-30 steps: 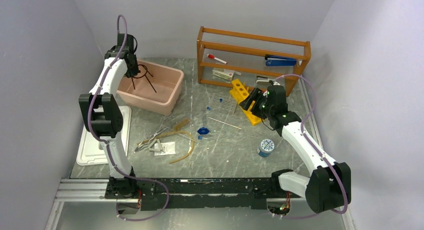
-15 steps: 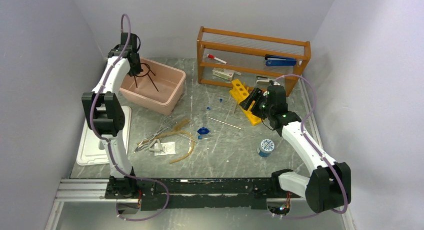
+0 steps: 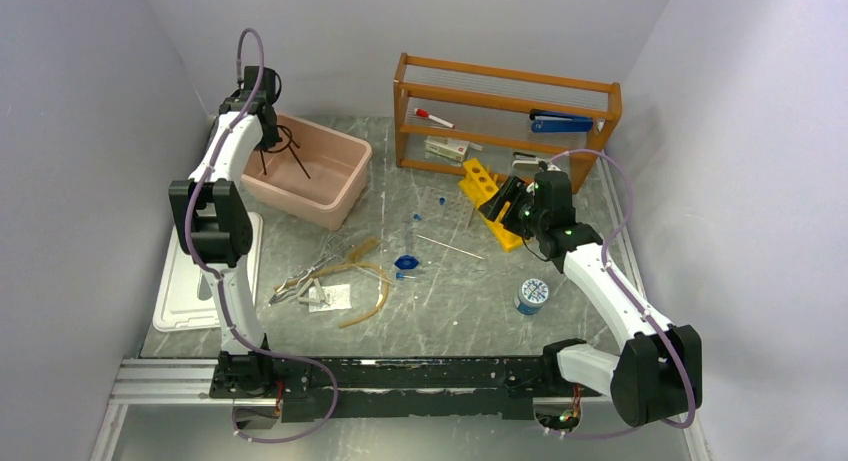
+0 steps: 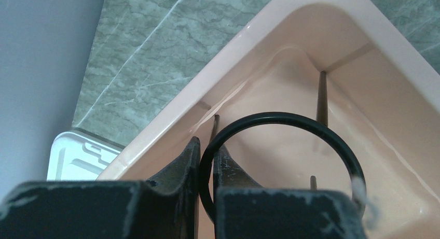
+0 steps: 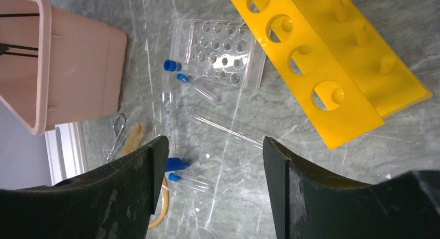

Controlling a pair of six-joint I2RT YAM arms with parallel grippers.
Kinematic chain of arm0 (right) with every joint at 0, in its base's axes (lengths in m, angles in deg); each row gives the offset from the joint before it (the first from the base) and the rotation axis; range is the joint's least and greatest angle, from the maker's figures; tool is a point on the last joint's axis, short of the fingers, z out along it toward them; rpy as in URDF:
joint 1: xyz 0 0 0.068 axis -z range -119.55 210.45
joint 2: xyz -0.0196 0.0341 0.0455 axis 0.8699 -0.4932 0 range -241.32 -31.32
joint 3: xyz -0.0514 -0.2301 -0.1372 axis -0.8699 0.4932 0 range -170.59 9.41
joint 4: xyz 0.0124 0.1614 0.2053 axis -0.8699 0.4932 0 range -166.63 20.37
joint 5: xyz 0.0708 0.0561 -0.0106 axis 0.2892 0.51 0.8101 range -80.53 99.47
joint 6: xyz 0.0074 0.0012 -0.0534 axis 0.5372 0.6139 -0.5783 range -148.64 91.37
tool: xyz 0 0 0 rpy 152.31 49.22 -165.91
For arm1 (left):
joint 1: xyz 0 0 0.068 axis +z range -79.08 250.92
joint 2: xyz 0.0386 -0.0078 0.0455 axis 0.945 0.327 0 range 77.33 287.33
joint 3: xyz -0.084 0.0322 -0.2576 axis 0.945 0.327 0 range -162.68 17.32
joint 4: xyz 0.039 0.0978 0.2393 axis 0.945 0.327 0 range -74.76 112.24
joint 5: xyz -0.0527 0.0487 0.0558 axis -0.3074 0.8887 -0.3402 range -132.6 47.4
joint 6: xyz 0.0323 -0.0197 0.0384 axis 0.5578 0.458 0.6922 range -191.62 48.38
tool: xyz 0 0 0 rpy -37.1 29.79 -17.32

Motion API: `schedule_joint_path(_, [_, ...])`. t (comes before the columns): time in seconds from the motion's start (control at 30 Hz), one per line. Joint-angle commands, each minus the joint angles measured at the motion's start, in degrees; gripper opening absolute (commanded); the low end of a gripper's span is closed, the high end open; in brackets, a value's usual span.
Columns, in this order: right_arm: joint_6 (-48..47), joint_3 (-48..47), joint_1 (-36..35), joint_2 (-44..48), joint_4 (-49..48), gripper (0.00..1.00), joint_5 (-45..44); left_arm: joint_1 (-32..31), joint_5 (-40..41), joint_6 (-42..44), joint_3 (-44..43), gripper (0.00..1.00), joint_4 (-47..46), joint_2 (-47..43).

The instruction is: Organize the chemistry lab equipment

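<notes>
Between left gripper jaws, inside pink tub: black ring stand

My left arm and right arm — white link shells, black joint housings — each trail a looping mauve cable; green lights dot the right wrist; my fingers are scuffed matte black.

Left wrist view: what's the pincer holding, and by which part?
The left pincer is shut on the ring stand, pinching the near-left arc of its black wire ring, above the bin.
</notes>
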Motion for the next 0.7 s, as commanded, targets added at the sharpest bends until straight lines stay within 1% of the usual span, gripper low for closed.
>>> schedule_joint_path(0.0, [0.6, -0.7, 0.3, -0.6, -0.8, 0.70, 0.2, 0.0, 2.3, -1.7, -3.2, 0.05, -0.5, 0.8])
schedule_joint_path(0.1, [0.8, -0.8, 0.3, -0.7, -0.9, 0.70, 0.4, 0.1, 2.8, -1.8, -3.2, 0.05, -0.7, 0.1])
schedule_joint_path(0.2, [0.8, -0.8, 0.3, -0.7, -1.0, 0.70, 0.6, 0.1, 3.3, -1.5, -4.8, 0.05, 1.4, 1.2])
schedule_joint_path(0.4, [0.8, -0.6, 0.3, -0.8, -1.2, 0.70, 0.9, 0.3, 5.3, -1.4, -3.1, 0.05, 2.0, 1.8])
schedule_joint_path(0.53, [1.0, -0.7, 0.3, -1.1, -1.4, 0.70, 1.1, 0.6, 5.0, -1.9, -2.8, 0.05, 1.8, 1.4])
schedule_joint_path(0.57, [1.0, -0.8, 0.3, -1.2, -1.3, 0.70, 1.1, 0.8, 4.7, -1.9, -2.3, 0.05, 1.2, 1.2])
schedule_joint_path(0.67, [1.0, -1.1, 0.2, -1.4, -1.4, 0.70, 1.2, 1.2, 2.6, -2.2, -2.0, 0.14, 0.2, 1.5])
